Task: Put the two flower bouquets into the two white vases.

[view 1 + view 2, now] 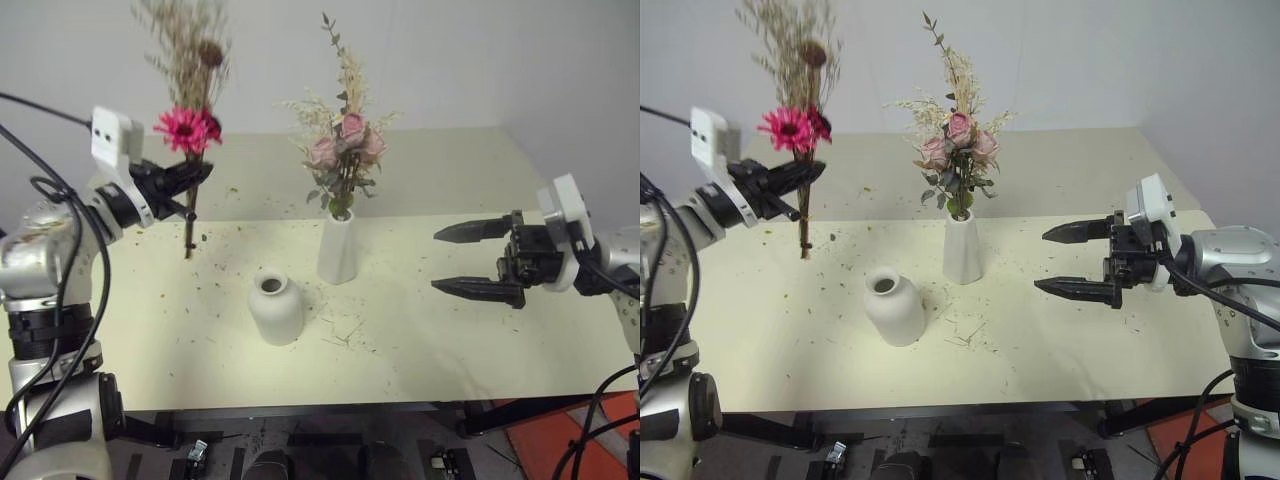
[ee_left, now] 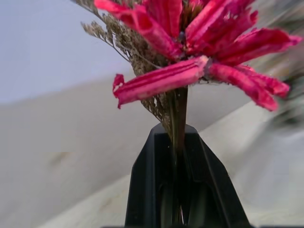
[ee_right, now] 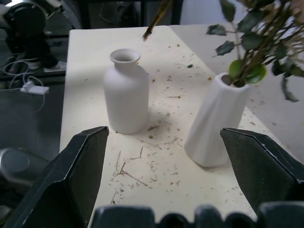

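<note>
Standing empty near the front of the bench (image 1: 420, 350), the round-bodied vase (image 1: 276, 308) is waiting for its flowers, while just behind it the tall vase (image 1: 338, 247) is already carrying the pink rose bouquet (image 1: 342, 150). Hanging over the right side, the right gripper (image 1: 478, 261) is holding its jaws spread wide on nothing. Farther back on the left, the left gripper (image 1: 196, 173) is clamping its jaws on the stems of the magenta daisy bouquet (image 1: 189, 128), keeping it upright and clear of the bench, probably for lowering into the round-bodied vase.
</note>
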You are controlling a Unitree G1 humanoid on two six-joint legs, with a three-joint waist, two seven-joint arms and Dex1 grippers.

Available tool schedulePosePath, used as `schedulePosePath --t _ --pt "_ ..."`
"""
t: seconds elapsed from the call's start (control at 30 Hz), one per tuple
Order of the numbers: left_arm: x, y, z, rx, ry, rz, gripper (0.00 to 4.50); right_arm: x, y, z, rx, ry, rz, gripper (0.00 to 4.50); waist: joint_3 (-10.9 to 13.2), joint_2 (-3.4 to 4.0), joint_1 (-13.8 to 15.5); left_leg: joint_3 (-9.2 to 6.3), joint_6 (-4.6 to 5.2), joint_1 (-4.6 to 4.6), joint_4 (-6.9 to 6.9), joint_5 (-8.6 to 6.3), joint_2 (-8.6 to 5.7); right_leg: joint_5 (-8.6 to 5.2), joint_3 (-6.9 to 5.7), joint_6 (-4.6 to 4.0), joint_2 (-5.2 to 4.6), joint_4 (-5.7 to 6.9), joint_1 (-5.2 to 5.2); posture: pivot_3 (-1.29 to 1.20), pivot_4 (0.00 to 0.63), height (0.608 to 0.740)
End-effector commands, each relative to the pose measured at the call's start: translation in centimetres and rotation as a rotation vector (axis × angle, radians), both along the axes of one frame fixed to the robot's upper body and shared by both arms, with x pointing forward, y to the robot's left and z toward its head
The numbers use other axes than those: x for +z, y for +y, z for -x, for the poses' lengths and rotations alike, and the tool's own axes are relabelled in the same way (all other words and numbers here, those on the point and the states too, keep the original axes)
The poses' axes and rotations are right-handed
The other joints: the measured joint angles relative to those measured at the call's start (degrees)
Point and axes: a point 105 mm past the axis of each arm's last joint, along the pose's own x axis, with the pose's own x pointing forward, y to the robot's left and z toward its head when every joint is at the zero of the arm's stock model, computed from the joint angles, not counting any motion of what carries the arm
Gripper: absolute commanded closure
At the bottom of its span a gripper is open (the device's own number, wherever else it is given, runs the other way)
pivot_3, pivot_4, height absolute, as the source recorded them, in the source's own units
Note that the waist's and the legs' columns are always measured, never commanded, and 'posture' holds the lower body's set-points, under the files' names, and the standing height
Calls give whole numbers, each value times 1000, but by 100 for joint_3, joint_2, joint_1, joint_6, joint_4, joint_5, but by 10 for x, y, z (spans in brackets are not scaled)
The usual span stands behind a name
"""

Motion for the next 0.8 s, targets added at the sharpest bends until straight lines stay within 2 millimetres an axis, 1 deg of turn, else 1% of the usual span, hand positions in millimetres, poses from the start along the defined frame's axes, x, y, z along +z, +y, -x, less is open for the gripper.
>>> schedulePosePath --t 0.03,0.17,0.23,0.33,0.53,0.63,0.8 --pt "23 -30 33 -236 -49 41 4472 8 -2 12 49 -63 4 0 0 0 6 0 0 1 0 0 1 0 0 0 2 0 3 0 150 740" --pt "25 -54 52 -411 -54 79 4472 6 -1 21 93 -80 13 0 0 0 17 1 1 10 2 0 1 0 1 0 4 -4 10 0 150 740" --pt "24 -59 55 -450 -48 83 4472 6 -1 24 111 -79 9 0 0 -1 14 0 1 12 3 0 2 0 2 0 6 -5 11 0 150 740" --pt "22 -63 56 -476 -42 93 4472 6 -1 26 112 -84 6 0 0 0 -20 2 1 21 2 -1 3 0 9 0 9 -5 15 0 150 740" --pt "16 -73 56 -528 -16 119 4472 7 -2 28 105 -83 1 0 0 -1 11 3 1 25 2 0 3 0 9 0 10 -8 19 0 150 740" --pt "11 -78 55 -537 -44 131 4472 7 -1 27 102 -83 -3 0 0 -1 19 3 1 24 2 0 3 0 9 0 9 -10 20 0 150 740" --pt "4 -80 48 -530 -117 164 4472 6 0 25 96 -81 -13 0 0 -1 18 4 1 25 2 0 3 0 10 -1 10 -10 19 0 150 740"
